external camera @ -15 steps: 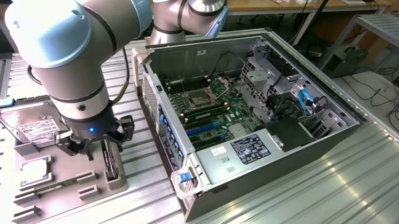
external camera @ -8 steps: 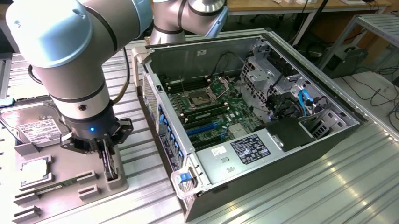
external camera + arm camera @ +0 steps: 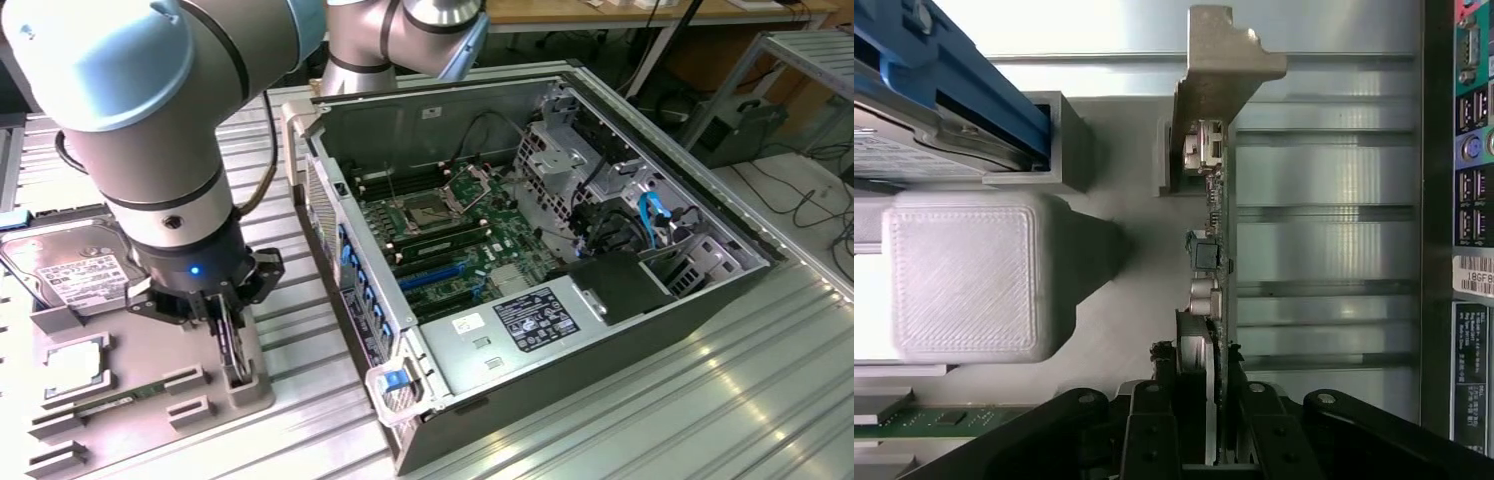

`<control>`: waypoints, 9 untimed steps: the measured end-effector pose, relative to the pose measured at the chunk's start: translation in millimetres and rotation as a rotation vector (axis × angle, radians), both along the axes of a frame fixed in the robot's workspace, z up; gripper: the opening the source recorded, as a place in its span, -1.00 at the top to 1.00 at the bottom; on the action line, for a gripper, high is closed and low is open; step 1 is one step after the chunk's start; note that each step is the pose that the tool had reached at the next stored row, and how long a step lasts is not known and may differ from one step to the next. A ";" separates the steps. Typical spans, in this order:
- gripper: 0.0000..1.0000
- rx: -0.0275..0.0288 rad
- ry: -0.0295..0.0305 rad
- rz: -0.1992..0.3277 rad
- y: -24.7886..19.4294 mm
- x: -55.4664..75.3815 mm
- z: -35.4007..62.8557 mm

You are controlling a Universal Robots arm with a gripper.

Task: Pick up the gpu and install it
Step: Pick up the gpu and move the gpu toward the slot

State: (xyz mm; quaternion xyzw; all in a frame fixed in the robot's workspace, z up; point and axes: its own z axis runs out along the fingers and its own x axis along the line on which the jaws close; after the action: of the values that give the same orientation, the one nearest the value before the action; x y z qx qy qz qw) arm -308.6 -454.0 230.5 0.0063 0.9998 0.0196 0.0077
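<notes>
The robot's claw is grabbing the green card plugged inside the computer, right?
Not quite. The gripper is grabbing the gpu, but the card stands in the grey holder beside the computer case, not plugged inside it. The exterior view shows that.

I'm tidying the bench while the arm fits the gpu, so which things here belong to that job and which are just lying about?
Job in hand:
gpu, standing on edge in its holder
gripper, closed on the gpu
open case

Lying about:
hard drive
memory stick
</notes>
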 end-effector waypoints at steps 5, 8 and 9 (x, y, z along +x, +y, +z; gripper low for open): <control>0.44 0.0000 0.0000 0.000 0.0 0.0 5.4; 0.44 0.0000 -0.0001 0.000 0.0 0.0 8.8; 0.44 0.0001 0.0000 0.000 0.0 0.0 9.9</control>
State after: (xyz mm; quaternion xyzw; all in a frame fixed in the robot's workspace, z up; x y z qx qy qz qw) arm -308.6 -454.0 240.4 0.0063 0.9998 0.0197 0.0077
